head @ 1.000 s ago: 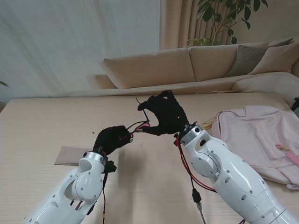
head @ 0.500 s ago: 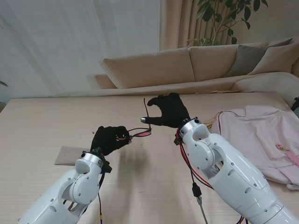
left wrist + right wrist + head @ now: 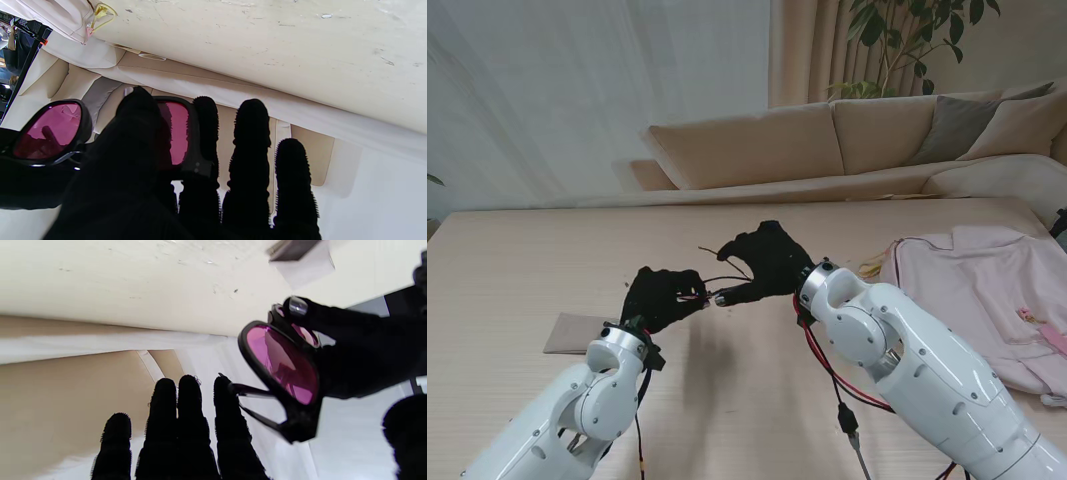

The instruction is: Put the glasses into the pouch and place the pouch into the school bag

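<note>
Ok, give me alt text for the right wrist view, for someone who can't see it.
The left hand holds black-framed glasses with pink lenses in the air, one temple arm reaching toward the right hand's fingers, which look extended rather than closed around it. Behind them lie the pale table and a beige sofa; the picture is upside down.

I see the glasses [image 3: 283, 380] have a shiny black plastic frame and smooth pink see-through lenses. My left hand [image 3: 663, 295] and right hand [image 3: 765, 262] wear black knobbly gloves. The table [image 3: 517, 260] looks like pale matt wood. The school bag [image 3: 987, 300] is soft pink cloth.
</note>
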`<state>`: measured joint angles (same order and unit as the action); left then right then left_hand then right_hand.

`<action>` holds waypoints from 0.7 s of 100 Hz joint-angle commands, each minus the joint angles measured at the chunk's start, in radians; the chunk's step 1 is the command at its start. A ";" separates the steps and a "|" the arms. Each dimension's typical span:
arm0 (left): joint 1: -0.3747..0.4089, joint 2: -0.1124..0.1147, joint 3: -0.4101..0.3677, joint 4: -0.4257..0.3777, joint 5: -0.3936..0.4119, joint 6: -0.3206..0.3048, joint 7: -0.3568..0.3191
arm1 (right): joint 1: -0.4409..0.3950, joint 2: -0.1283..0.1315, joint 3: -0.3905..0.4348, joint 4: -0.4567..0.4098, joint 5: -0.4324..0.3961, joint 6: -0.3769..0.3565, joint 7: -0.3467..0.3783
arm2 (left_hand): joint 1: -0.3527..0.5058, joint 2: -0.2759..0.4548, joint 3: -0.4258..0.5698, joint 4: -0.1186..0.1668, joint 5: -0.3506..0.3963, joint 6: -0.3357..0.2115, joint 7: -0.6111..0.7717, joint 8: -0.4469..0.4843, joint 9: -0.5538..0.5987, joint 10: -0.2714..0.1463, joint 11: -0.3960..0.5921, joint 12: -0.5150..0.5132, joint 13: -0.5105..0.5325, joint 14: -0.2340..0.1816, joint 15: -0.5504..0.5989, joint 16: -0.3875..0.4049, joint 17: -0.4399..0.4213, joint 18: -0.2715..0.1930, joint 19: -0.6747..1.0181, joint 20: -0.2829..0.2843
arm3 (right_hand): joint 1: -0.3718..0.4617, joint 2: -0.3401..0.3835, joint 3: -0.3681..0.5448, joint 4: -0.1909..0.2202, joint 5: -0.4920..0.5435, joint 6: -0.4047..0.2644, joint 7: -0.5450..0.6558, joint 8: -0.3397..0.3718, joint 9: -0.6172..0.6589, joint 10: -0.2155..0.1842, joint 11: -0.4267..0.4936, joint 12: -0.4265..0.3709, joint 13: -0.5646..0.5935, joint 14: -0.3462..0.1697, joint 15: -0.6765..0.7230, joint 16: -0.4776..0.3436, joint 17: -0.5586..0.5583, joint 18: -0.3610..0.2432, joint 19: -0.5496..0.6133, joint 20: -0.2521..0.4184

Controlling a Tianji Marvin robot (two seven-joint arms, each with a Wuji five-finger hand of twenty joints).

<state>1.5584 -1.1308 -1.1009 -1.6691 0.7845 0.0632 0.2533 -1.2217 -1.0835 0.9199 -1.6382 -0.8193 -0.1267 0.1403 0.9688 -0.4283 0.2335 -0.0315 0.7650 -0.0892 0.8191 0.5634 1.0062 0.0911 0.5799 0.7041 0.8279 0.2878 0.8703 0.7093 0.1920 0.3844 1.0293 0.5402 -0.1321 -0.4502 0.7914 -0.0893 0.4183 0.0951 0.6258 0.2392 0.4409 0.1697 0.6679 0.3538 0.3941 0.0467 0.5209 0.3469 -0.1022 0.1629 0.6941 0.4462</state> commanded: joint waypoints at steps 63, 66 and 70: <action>0.013 -0.002 0.001 -0.030 0.018 -0.010 0.001 | 0.002 0.013 -0.072 0.019 -0.206 -0.015 -0.143 | 0.036 0.085 -0.001 -0.007 0.042 -0.045 0.060 0.029 -0.002 0.008 0.049 0.014 0.026 -0.018 0.041 0.035 0.002 -0.030 0.070 0.035 | 0.254 -0.200 0.013 0.054 0.067 -0.127 0.201 0.150 0.137 -0.049 0.192 0.066 0.180 0.000 0.151 0.071 0.045 0.092 0.389 -0.092; 0.013 -0.001 0.001 -0.030 0.021 -0.015 0.003 | 0.005 0.011 -0.078 0.030 -0.213 -0.016 -0.170 | 0.036 0.085 0.000 -0.007 0.043 -0.045 0.061 0.028 -0.003 0.007 0.048 0.013 0.025 -0.018 0.038 0.034 0.000 -0.031 0.069 0.034 | 0.276 -0.202 0.007 0.058 0.084 -0.136 0.215 0.162 0.159 -0.052 0.204 0.071 0.197 -0.001 0.166 0.077 0.051 0.096 0.404 -0.094; 0.013 -0.001 0.002 -0.030 0.027 -0.018 0.004 | 0.008 0.009 -0.086 0.041 -0.225 -0.017 -0.194 | 0.034 0.084 0.000 -0.006 0.042 -0.048 0.060 0.026 -0.004 0.005 0.047 0.013 0.024 -0.020 0.035 0.033 0.000 -0.031 0.068 0.034 | 0.310 -0.203 -0.010 0.061 0.112 -0.144 0.223 0.172 0.192 -0.055 0.220 0.077 0.222 -0.001 0.186 0.085 0.060 0.101 0.420 -0.097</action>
<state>1.5680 -1.1280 -1.1009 -1.6898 0.8041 0.0580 0.2660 -1.2154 -1.0663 0.8417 -1.6125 -1.0401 -0.1407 -0.0699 0.9688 -0.4278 0.2332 -0.0315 0.7650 -0.0886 0.8190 0.5653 1.0062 0.1003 0.5956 0.7046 0.8291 0.2874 0.8909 0.7241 0.2003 0.3745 1.0523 0.5508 0.1323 -0.6355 0.7991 -0.0765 0.4951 -0.0277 0.8265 0.3853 0.5951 0.1312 0.8581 0.4052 0.5765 0.0475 0.6751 0.4120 -0.0481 0.2391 1.0816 0.3663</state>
